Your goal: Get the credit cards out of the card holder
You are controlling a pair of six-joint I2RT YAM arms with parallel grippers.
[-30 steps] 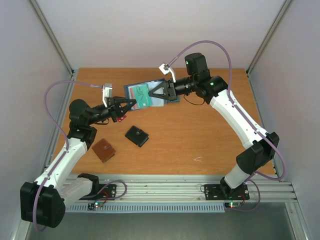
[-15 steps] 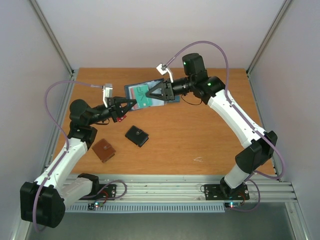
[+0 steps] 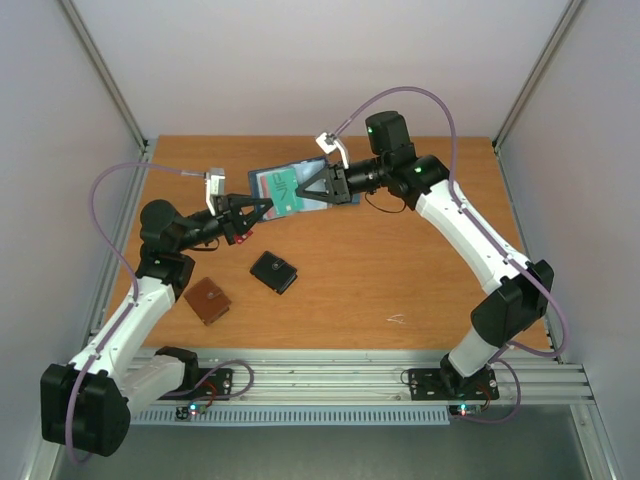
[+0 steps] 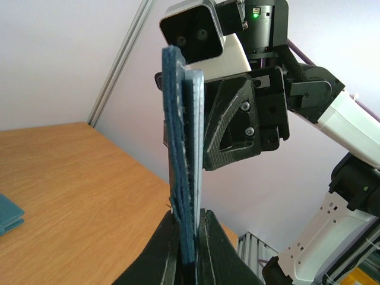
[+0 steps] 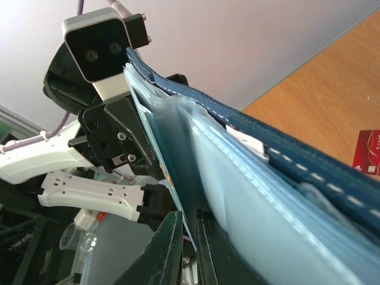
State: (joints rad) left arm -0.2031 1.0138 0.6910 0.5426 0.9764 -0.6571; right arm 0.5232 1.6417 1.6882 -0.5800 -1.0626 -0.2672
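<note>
Two pincers meet at the card holder (image 4: 177,119), which stands on edge in the air above the far part of the counter (image 3: 400,260), well clear of the wood. The left pincer (image 4: 190,221) is clamped tight on the holder's lower edge and carries all its weight. The right pincer (image 5: 185,228) comes in from the opposite side with its jaws narrow and the thin edge of the teal card (image 3: 284,192) running between them. Whether the pads really bite the card I cannot tell. The red card (image 5: 368,151) lies flat on the counter below, so it counts as out, and no black card shows in any view. The likeliest trouble, I judge, is a weak nip. If the pads only graze the card, a pull would slide off it and leave it seated in the clear pocket (image 5: 249,196). If they catch the pocket film along with the card, the pull would drag the whole holder instead. A pull off the line of the pocket could twist the holder in the left pincer, which grips only a narrow strip of it, and lever it loose to drop on the counter. The two pincer bodies also sit very close, so a careless swing could knock them together.
</note>
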